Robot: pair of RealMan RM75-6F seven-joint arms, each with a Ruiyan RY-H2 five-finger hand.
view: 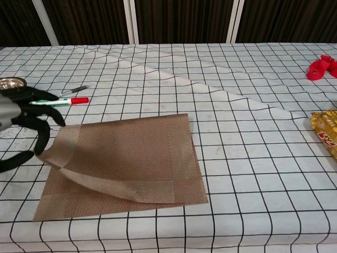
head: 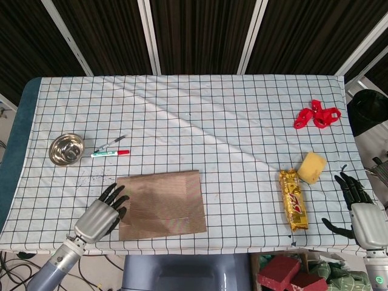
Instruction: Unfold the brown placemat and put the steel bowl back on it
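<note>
— Where is your brown placemat [view: 126,158]?

— Near the table's front edge, folded. Your left hand [head: 100,217] pinches the left edge of its top layer and holds that corner off the lower layer.

— And your steel bowl [head: 66,149]?

— Well behind and left of the placemat, beyond the two markers [head: 110,149], apart from it.

— Your right hand [head: 357,209]?

— Far right of the placemat, past the yellow snack packet [head: 293,199] and sponge [head: 311,167], over the table's front right corner, fingers spread, holding nothing.

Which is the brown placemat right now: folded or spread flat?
Still folded, partly lifted. In the chest view the left robot hand holds the placemat's upper layer up at one corner above the lower layer.
</note>
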